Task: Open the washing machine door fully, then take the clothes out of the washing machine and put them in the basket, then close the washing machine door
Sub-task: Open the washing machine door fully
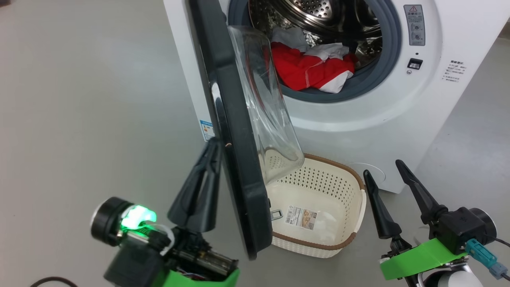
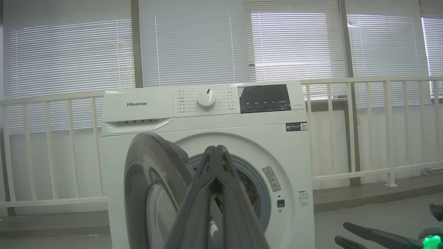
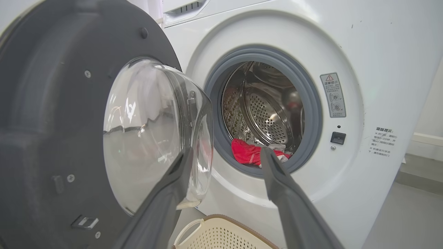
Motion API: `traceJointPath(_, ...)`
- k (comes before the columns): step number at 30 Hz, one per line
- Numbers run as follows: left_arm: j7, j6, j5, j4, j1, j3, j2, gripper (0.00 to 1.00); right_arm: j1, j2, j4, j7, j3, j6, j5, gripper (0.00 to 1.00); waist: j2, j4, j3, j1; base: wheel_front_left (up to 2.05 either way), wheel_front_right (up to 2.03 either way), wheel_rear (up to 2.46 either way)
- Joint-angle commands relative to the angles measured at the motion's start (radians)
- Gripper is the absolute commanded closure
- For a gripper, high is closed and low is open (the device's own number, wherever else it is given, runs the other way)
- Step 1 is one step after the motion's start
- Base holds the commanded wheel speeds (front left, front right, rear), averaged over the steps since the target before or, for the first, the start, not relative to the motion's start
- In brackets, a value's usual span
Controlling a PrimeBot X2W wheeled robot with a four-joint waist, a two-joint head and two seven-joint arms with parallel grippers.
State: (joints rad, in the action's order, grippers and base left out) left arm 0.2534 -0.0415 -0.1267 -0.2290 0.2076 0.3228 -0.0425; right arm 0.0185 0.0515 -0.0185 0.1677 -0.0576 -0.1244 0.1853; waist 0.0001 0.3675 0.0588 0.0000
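Two pincers flank the open door (image 1: 235, 159): the left pincer (image 1: 215, 145), closed on nothing, sits just beside its outer rim; the right pincer (image 1: 382, 167) gapes empty near the basket (image 1: 330, 244) on the floor (image 1: 79, 99). Red clothes (image 1: 306, 69) lie inside the washing machine (image 1: 438, 99).

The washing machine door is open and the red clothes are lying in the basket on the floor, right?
Not quite. The washing machine door is open, but the red clothes are lying inside the washing machine, in its drum, not in the basket on the floor. The head view shows it: the basket has no clothes in it.
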Motion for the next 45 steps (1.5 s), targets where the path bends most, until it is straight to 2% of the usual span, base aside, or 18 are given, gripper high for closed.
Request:
traceJointPath(1,-0.007,0.017,0.016,-0.048,0.052,0.002,-0.008,1.00,0.006,-0.001,-0.028,0.011,-0.023,-0.006,0.008,0.00,-0.0001,-0.007,0.005,0.0000,0.00,0.00,0.00)
traceJointPath(12,-0.102,0.042,-0.005,-0.031,0.075,0.181,-0.008,1.00,0.022,-0.001,-0.031,0.012,-0.026,-0.006,0.009,0.00,-0.0001,-0.031,0.024,0.0000,0.00,0.00,0.00)
traceJointPath(18,-0.165,0.033,-0.033,0.036,0.066,0.232,-0.008,1.00,0.029,-0.001,-0.034,0.012,-0.025,-0.006,0.009,0.00,-0.0001,-0.038,0.037,0.0000,0.00,0.00,0.00)
traceJointPath(30,-0.217,-0.045,-0.028,0.186,0.067,0.203,-0.013,1.00,0.037,-0.001,-0.040,0.012,-0.030,-0.006,0.015,0.00,-0.0001,-0.048,0.051,0.0000,0.00,0.00,0.00)
traceJointPath(38,-0.213,-0.081,-0.022,0.222,0.075,0.180,-0.017,1.00,0.036,-0.001,-0.045,0.005,-0.026,-0.006,0.011,0.00,-0.0001,-0.039,0.058,0.0000,0.00,0.00,0.00)
traceJointPath(45,-0.215,-0.110,-0.025,0.228,0.065,0.161,-0.025,1.00,0.028,-0.001,-0.051,-0.004,-0.029,-0.006,0.008,0.00,-0.0001,-0.005,0.048,0.0000,0.00,0.00,0.00)
